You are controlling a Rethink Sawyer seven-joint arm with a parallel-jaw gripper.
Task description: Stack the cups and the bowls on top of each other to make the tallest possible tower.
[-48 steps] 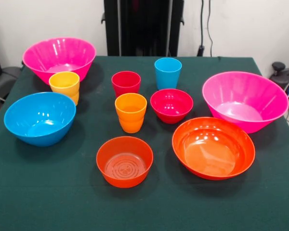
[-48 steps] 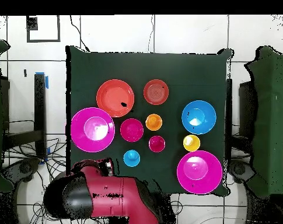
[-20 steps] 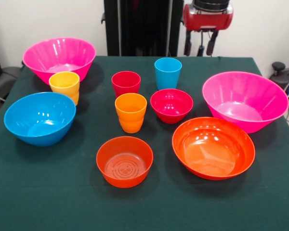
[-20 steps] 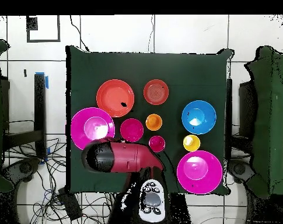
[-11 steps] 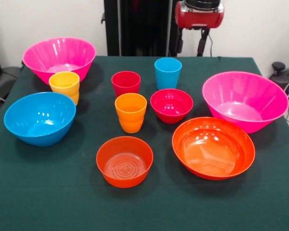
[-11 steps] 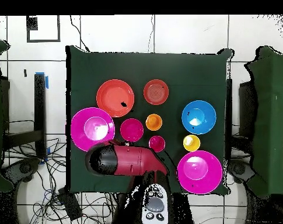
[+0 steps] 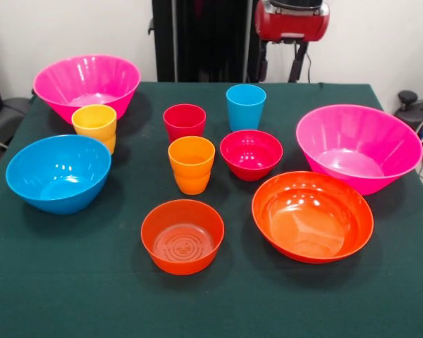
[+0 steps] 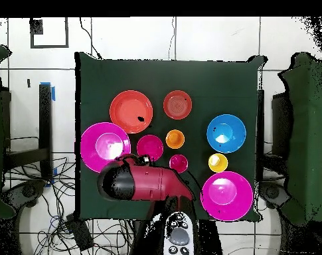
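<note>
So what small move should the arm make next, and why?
Probably lower the gripper toward the blue cup. It hangs high over the table's far edge, close above that cup, its jaws apart and holding nothing, and every cup and bowl stands separate, nothing stacked.

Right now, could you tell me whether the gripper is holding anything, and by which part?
Nothing is held: the gripper hangs open, above the table's far edge.
</note>
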